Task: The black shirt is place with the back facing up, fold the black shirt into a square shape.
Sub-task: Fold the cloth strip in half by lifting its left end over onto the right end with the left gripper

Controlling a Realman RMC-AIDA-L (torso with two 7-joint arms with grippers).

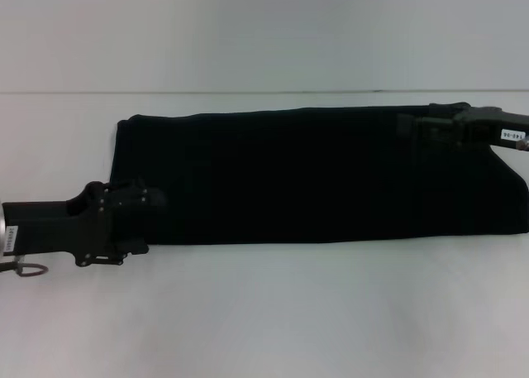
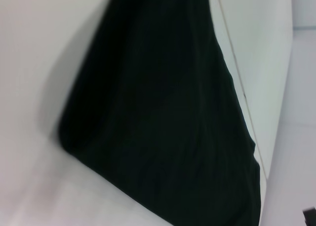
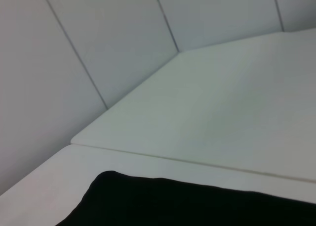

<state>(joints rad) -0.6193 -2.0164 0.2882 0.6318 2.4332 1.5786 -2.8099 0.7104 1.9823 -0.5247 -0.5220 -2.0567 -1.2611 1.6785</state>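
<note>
The black shirt (image 1: 322, 175) lies folded into a long band across the white table (image 1: 264, 312), from left of the middle to the right edge of the head view. No lettering shows on it. My left gripper (image 1: 153, 200) is at the band's near left corner, over the fabric's edge. My right gripper (image 1: 409, 123) is at the band's far right edge, over the fabric. The shirt also covers the middle of the left wrist view (image 2: 163, 112) and shows as a dark edge in the right wrist view (image 3: 187, 201).
A white wall (image 1: 264, 31) stands behind the table's far edge. Wall panels (image 3: 98, 48) and a second table surface (image 3: 222, 112) show in the right wrist view. Bare table lies in front of the shirt.
</note>
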